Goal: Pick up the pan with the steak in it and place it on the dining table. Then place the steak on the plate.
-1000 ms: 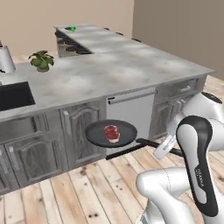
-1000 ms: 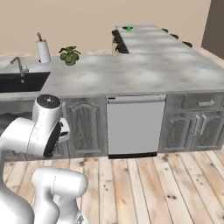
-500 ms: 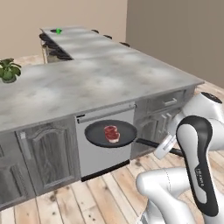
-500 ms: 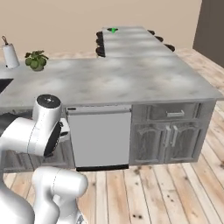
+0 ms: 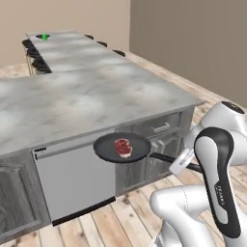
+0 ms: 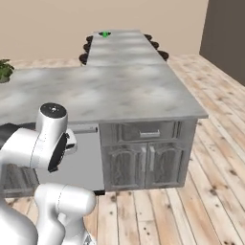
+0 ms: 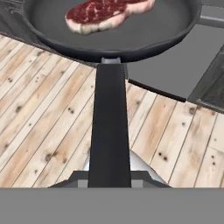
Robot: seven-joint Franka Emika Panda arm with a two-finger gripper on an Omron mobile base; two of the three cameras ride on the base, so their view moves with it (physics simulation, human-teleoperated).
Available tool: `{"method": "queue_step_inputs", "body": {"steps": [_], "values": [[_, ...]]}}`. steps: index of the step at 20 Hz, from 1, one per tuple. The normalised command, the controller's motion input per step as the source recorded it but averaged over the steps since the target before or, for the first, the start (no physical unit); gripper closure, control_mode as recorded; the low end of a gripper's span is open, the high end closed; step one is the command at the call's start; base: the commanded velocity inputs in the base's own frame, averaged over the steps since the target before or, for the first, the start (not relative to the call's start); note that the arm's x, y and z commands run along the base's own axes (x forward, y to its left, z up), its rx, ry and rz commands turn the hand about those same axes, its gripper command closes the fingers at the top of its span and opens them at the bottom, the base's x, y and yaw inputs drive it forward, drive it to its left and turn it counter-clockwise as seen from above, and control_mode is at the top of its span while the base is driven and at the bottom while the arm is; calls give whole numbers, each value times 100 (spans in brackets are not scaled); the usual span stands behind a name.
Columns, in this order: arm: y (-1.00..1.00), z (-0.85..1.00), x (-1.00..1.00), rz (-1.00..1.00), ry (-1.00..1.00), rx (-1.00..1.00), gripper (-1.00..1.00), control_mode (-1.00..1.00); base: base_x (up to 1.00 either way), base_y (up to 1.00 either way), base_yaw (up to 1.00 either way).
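The black pan (image 5: 121,147) hangs level in the air in front of the grey counter, above the wooden floor. The reddish steak (image 5: 123,146) lies near its middle. In the hand view the pan (image 7: 109,30) is at the top with the steak (image 7: 107,13) inside, and its long handle (image 7: 109,131) runs straight down to my gripper (image 7: 109,177). My gripper (image 5: 185,163) is shut on the end of the handle, to the right of the pan. The dining table and the plate are in view at the far end.
The L-shaped grey counter (image 5: 91,94) stands ahead, with a dishwasher front (image 5: 75,181) and cabinet doors (image 6: 148,155) below. Dark stools (image 6: 86,48) line its far arm, the dining table, where a small green object (image 5: 45,36) sits. A plant (image 6: 4,71) is at the left edge. Wooden floor (image 6: 210,158) opens to the right.
The whole scene has slid left in both base views, so the base has moved; sink and paper roll have left the picture. The pan with the steak stays held in the same spot beside the arm.
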Motion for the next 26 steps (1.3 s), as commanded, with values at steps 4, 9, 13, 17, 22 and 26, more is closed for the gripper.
{"method": "queue_step_inputs", "body": {"steps": [4, 9, 13, 17, 22, 26], "values": [[0, 0, 0, 0, 0, 0, 100, 100, 46, -100, -4], [0, 0, 0, 0, 0, 0, 100, 100, 37, -100, -4], [0, 0, 0, 0, 0, 0, 100, 100, 36, -100, -4], [0, 0, 0, 0, 0, 0, 100, 100, 37, -100, -4], [0, 0, 0, 0, 0, 0, 100, 100, 36, -100, -4], [0, 0, 0, 0, 0, 0, 100, 100, 36, -100, -4]]}}
